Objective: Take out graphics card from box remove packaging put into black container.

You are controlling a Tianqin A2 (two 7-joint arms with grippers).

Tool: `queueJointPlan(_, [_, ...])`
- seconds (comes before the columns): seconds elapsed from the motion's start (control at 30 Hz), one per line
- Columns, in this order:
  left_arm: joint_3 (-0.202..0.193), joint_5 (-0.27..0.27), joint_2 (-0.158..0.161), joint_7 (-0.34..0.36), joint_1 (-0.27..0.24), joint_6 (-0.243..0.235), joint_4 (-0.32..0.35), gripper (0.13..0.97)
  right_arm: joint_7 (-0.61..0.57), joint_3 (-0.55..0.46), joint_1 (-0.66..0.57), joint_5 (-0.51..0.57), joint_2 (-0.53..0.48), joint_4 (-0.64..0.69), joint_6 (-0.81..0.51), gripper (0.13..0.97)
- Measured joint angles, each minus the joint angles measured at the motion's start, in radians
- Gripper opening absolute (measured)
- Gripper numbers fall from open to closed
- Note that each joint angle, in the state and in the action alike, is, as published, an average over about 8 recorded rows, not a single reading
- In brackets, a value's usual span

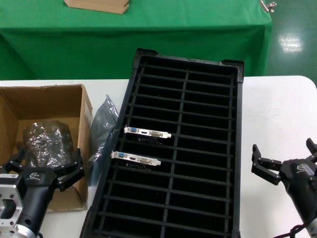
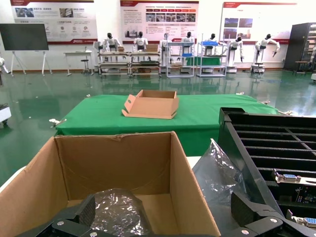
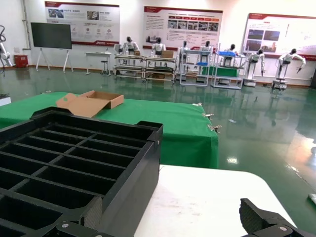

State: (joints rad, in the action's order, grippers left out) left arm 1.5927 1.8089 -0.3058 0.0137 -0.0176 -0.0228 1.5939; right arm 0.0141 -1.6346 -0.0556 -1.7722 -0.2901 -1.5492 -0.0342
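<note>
The brown box stands open at the left of the white table. Inside it lies a crinkly, shiny bundle of packaging; the graphics card is hidden. My left gripper hovers open over the box's near right corner. In the left wrist view one finger is beside the packaging and the other hangs outside the box wall. The black container fills the middle. My right gripper is open over bare table beside the container's right wall, holding nothing.
Two cards with silver brackets stand in the container's left column. A limp grey bag lies between box and container. A flat tan cardboard piece rests on the green table behind.
</note>
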Motion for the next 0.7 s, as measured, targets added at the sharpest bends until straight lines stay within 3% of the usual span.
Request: queueJointPlan(0.7, [0.0, 0.0, 0.0, 0.0, 0.0, 0.0, 0.0, 0.966, 0.0, 0.0, 0.0, 0.0, 0.0, 0.0, 0.0, 0.966])
